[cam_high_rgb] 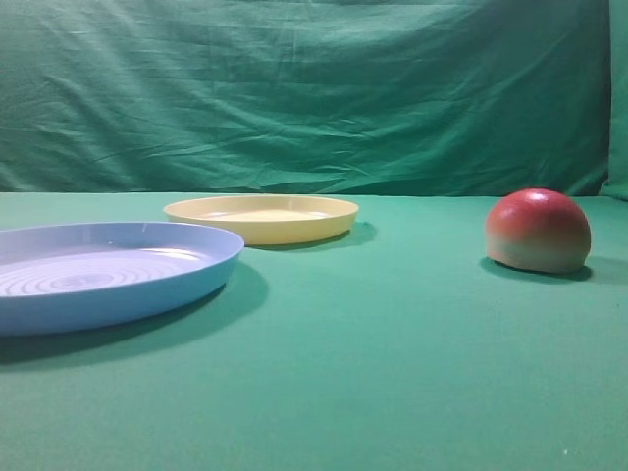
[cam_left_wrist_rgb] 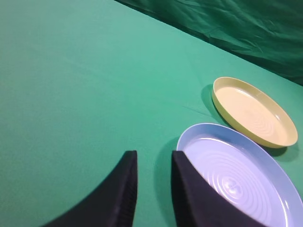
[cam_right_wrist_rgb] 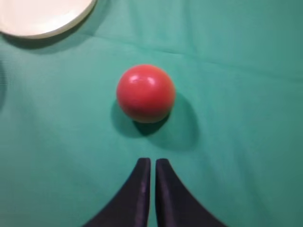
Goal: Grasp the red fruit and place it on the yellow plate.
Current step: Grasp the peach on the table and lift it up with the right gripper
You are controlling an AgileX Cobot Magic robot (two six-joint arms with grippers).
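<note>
The red fruit (cam_high_rgb: 538,231) rests flat side down on the green cloth at the right, apart from both plates. From the right wrist it shows as a red dome (cam_right_wrist_rgb: 145,93) straight ahead of my right gripper (cam_right_wrist_rgb: 153,161), which hovers short of it, shut and holding nothing. The yellow plate (cam_high_rgb: 261,216) lies at the back middle with nothing on it, and its rim shows at the upper left of the right wrist view (cam_right_wrist_rgb: 42,16). My left gripper (cam_left_wrist_rgb: 154,158) is slightly open and holds nothing, beside the near rim of the blue plate; the yellow plate (cam_left_wrist_rgb: 253,111) lies beyond. Neither gripper appears in the exterior view.
A larger light blue plate (cam_high_rgb: 98,270) with concentric rings sits at the front left, close to the yellow one; in the left wrist view this blue plate (cam_left_wrist_rgb: 236,175) is partly behind the right finger. A green cloth backdrop (cam_high_rgb: 314,88) closes off the far side.
</note>
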